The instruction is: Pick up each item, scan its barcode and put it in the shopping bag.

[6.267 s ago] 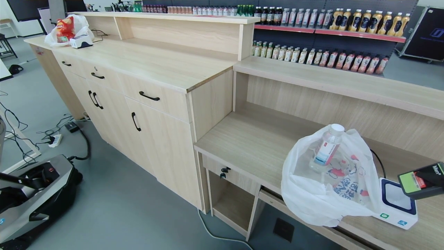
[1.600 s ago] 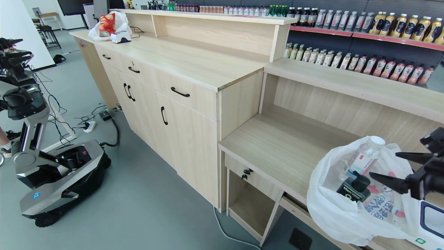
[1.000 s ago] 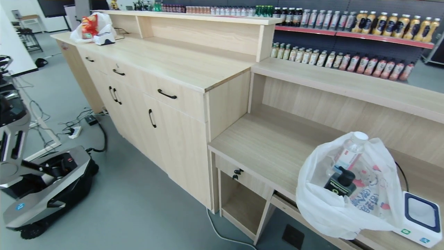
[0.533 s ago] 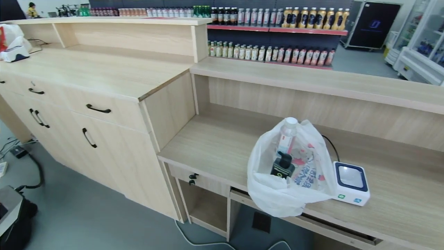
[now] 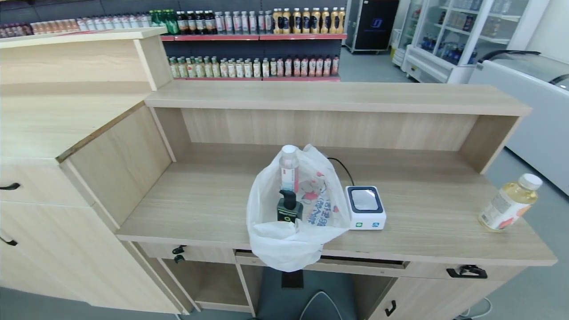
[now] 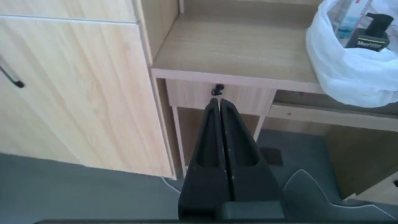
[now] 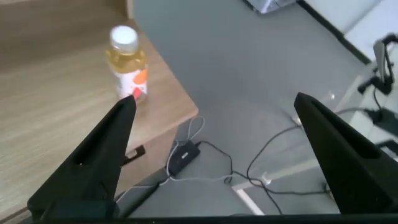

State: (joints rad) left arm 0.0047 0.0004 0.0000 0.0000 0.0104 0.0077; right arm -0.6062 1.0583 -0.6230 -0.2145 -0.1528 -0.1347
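A white shopping bag (image 5: 284,242) stands mid-counter, holding a clear water bottle (image 5: 289,166) and a black pump bottle (image 5: 289,210). A white barcode scanner (image 5: 365,207) sits just right of the bag. A yellow drink bottle (image 5: 509,203) stands upright near the counter's right end. My right gripper (image 7: 214,102) is open and hovers off that end, beside and above the yellow drink bottle (image 7: 127,62). My left gripper (image 6: 220,102) is shut on nothing, low in front of the counter, with the bag (image 6: 351,59) and the black pump bottle (image 6: 373,34) off to one side.
A taller cabinet (image 5: 66,133) flanks the counter on the left. A raised shelf (image 5: 333,95) runs along the counter's back. Drink shelves (image 5: 249,49) and glass fridges (image 5: 449,31) stand behind. Cables (image 7: 205,155) lie on the floor past the counter's right end.
The head camera has swung right, bringing the yellow bottle into view. The black pump bottle, earlier held over the scanner, now sits in the bag; the right gripper has left the head view.
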